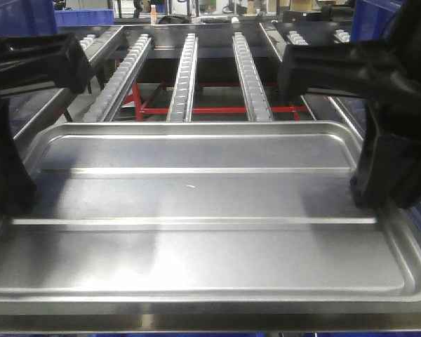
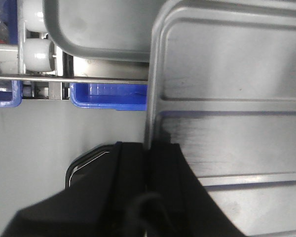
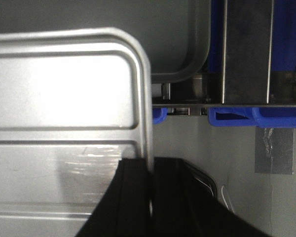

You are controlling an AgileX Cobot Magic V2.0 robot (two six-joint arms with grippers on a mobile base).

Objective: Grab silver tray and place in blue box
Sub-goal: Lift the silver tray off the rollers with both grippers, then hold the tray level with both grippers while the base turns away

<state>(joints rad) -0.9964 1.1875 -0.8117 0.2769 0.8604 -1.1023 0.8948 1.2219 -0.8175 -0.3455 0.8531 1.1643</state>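
Front cam: the silver tray (image 1: pixel 196 239) fills pretty much the whole frame, lying flat, with both long ribs running side to side. My left gripper (image 1: pixel 14 200) sits on its left rim and my right gripper (image 1: pixel 368 193) on its right rim. Just past the far rim are the roller rails (image 1: pixel 186 70) of a rack.

Left wrist cam: my left gripper (image 2: pixel 149 165) is clamped on the silver tray (image 2: pixel 227 98), one black finger on each side of the rim. Grey floor (image 2: pixel 39 148) shows beside the rim, and a blue crate (image 2: pixel 108 96) sits further out under the rack. I honestly can't tell if that's the target box.

Right wrist cam: same deal here. My right gripper (image 3: pixel 150 180) pinches the rim of the silver tray (image 3: pixel 64 98) about midway along its right side. More blue bins (image 3: pixel 256 116) show beyond it.
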